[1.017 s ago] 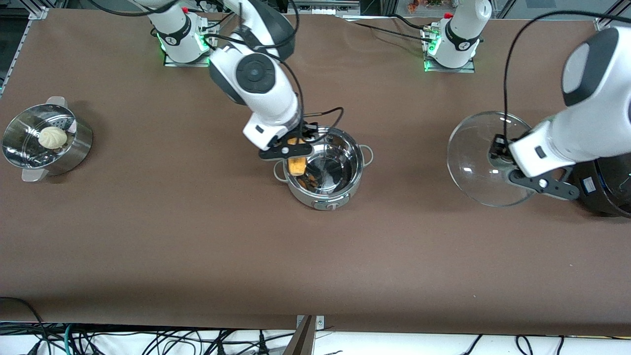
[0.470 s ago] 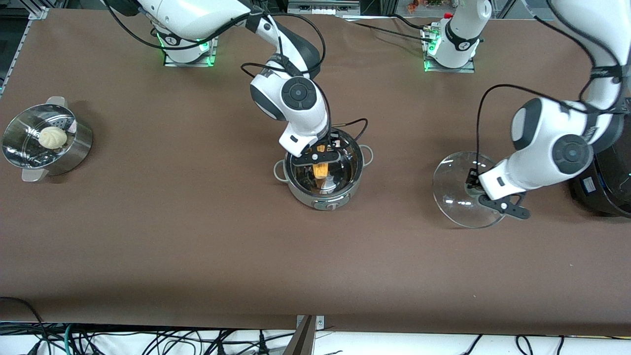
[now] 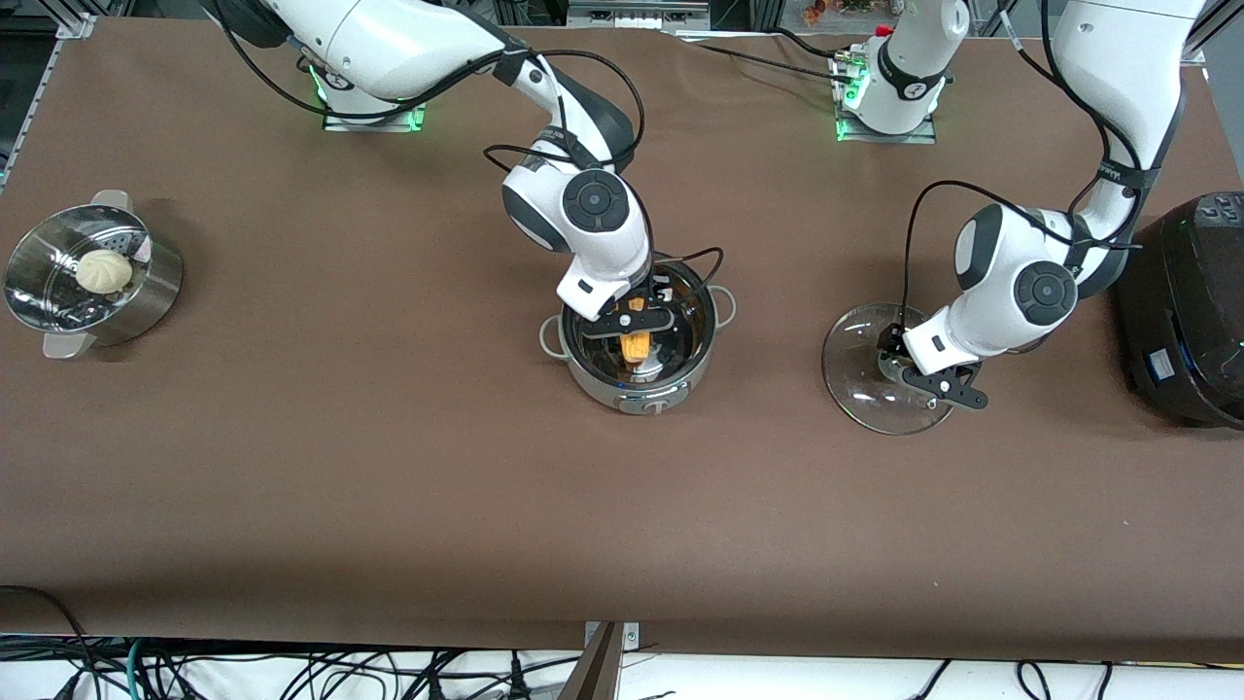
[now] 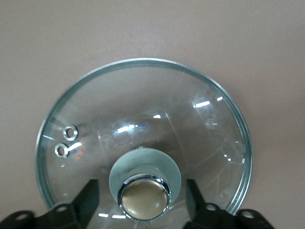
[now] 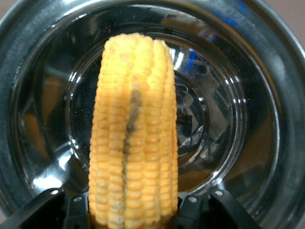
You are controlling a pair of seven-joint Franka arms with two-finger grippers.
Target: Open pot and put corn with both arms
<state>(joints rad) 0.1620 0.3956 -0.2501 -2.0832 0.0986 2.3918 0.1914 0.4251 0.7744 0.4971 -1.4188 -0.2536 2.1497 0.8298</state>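
The shiny steel pot (image 3: 595, 385) stands uncovered mid-table. My right gripper (image 3: 637, 326) is down inside it, shut on the yellow corn cob (image 3: 635, 345), which hangs upright over the pot's bottom. In the right wrist view the corn (image 5: 133, 133) sits between my fingers above the pot's mirrored floor (image 5: 238, 119). The clear glass lid (image 3: 860, 389) lies on the table toward the left arm's end. My left gripper (image 3: 899, 374) is over its tan knob (image 4: 144, 199). Its fingers (image 4: 88, 200) stand open on either side of the knob, with gaps.
A perforated steamer basket (image 3: 146, 292) with a pale bun (image 3: 104, 270) stands at the right arm's end of the table. A big black cooker (image 3: 1186, 311) stands at the left arm's end, close to the left arm.
My right gripper has carried the corn from the pot's rim down into the pot. My left arm has brought the lid down onto the table, closer to the pot.
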